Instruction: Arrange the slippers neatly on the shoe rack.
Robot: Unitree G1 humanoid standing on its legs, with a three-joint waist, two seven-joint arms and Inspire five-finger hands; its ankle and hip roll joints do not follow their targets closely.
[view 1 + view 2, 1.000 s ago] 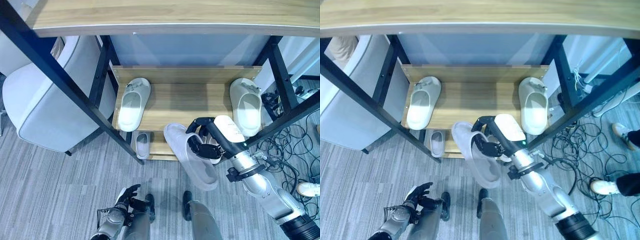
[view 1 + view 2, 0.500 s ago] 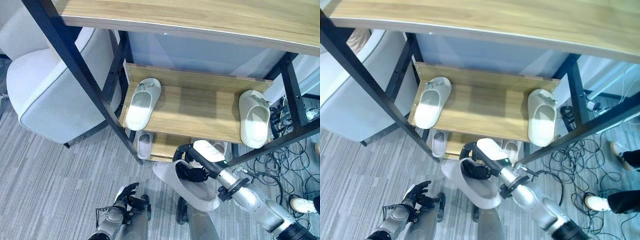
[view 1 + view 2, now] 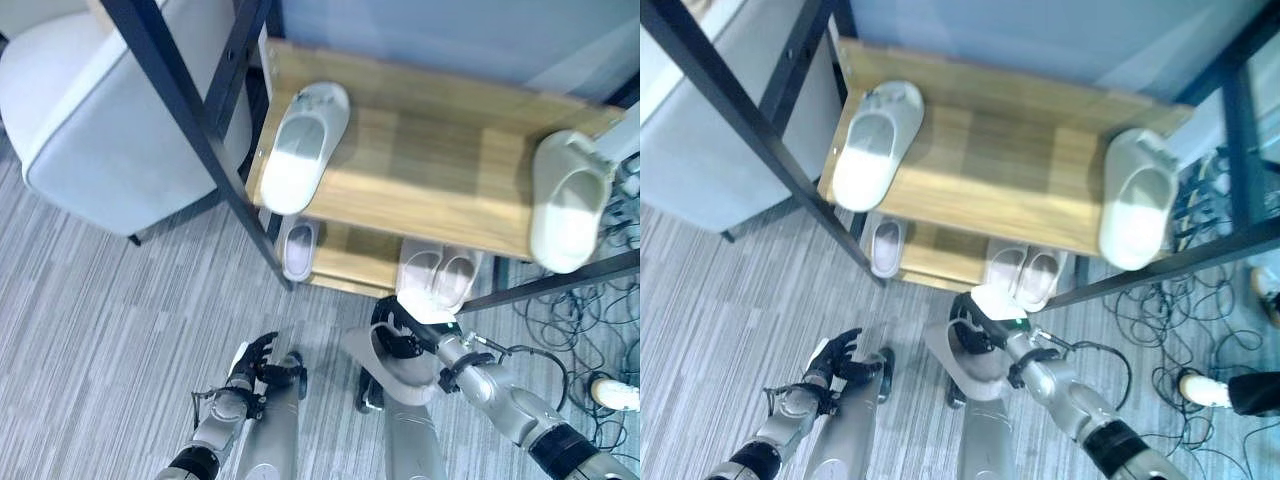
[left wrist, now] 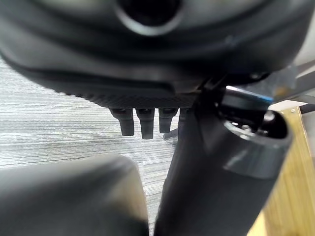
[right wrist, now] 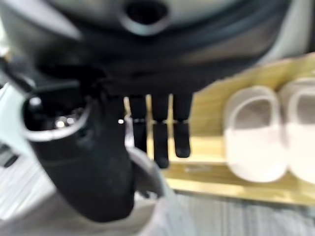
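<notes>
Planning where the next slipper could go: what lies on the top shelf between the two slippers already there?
Nothing: in the left eye view, the top shelf is bare wood between the left slipper and the right slipper.

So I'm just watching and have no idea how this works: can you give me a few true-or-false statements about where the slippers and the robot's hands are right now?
1. The right hand is holding a grey slipper low over the floor, in front of the shoe rack. True.
2. The top shelf carries two slippers side by side in the middle. False: one slipper lies at its left end and another at its right end, far apart.
3. A pale pair sits on the lower shelf. True.
4. The left hand is gripping a slipper. False: it hangs low by the floor, holding nothing.
5. The small slipper on the lower shelf lies at its right end. False: it is at the left end.
</notes>
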